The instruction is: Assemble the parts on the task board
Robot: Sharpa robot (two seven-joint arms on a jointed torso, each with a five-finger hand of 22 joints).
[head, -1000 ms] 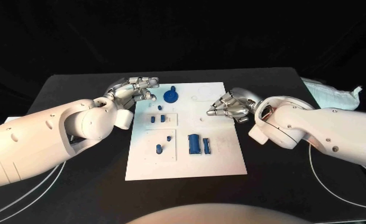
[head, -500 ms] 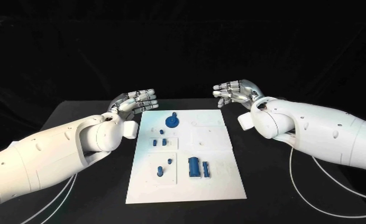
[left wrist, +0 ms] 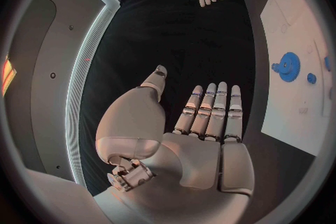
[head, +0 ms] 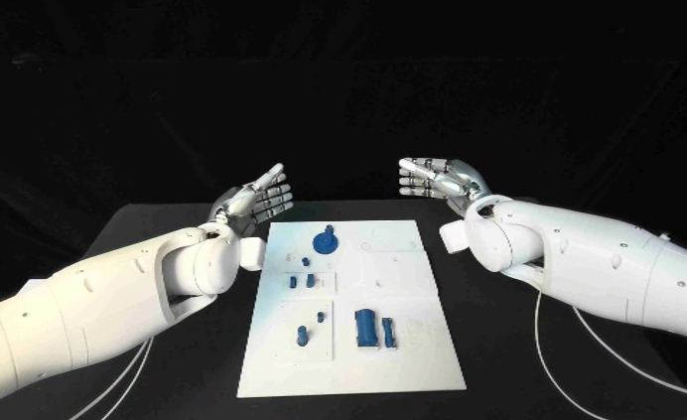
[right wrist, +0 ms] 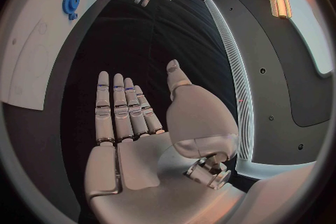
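The white task board [head: 415,341] lies in the middle of the black table. On it sit a blue gear [head: 325,240] at the far end, small blue pegs [head: 301,281] in the middle and longer blue pieces [head: 372,328] nearer me. The blue gear [left wrist: 287,66] and the board [left wrist: 294,22] also appear in the left wrist view. My left hand [head: 258,199] is raised beyond the board's far left corner, fingers straight and apart, holding nothing. My right hand [head: 438,179] is raised beyond the far right corner, flat and empty too. In the wrist views both palms, left [left wrist: 203,140] and right [right wrist: 129,134], are bare.
Black table surface [head: 544,341] surrounds the board on all sides. White cables [head: 129,380] trail under my left arm, and another cable [head: 551,341] runs under my right arm.
Both hands have moved level to above the board's far corners, fingers uncurling to flat. The head view has also shifted.
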